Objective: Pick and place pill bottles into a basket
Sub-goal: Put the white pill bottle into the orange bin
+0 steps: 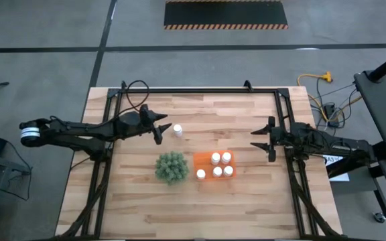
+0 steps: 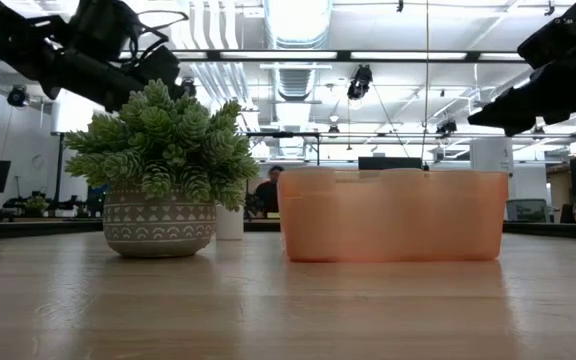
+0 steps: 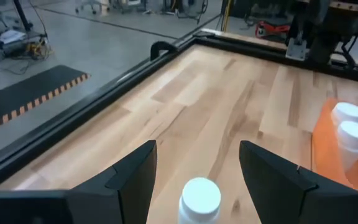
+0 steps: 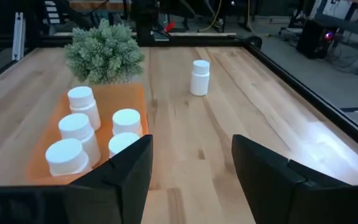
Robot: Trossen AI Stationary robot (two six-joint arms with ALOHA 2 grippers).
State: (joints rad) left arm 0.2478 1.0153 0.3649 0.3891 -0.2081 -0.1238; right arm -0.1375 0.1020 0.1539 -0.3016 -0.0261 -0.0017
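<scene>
Five bottles [image 1: 216,158] are seen standing upright inside the orange basket [image 1: 202,161], which rests on the wooden desk [image 1: 200,207] near its middle, just beside a green plant [image 1: 171,167] in a patterned pot. In the high view three of these bottles are ranged along the basket's near side and two along its far side. A sixth bottle [image 1: 177,130] stands alone on the desk, beyond the plant and apart from the basket. The left gripper [image 1: 159,127] is held just beside this lone bottle, on its left, with the fingers [image 3: 132,180] spread; in the left wrist view the bottle's white cap [image 3: 199,198] shows between the two fingers, though no contact can be made out, and whether the gripper is level with the bottle or above it cannot be told for certain. In the low view both arms are seen raised clear of the desk top. The right gripper [image 1: 263,138] is held to the right of the basket, well apart from it, with its fingers [image 4: 126,171] spread and nothing between them; in its wrist view the basket, the plant and the lone bottle are all seen ahead of it.
</scene>
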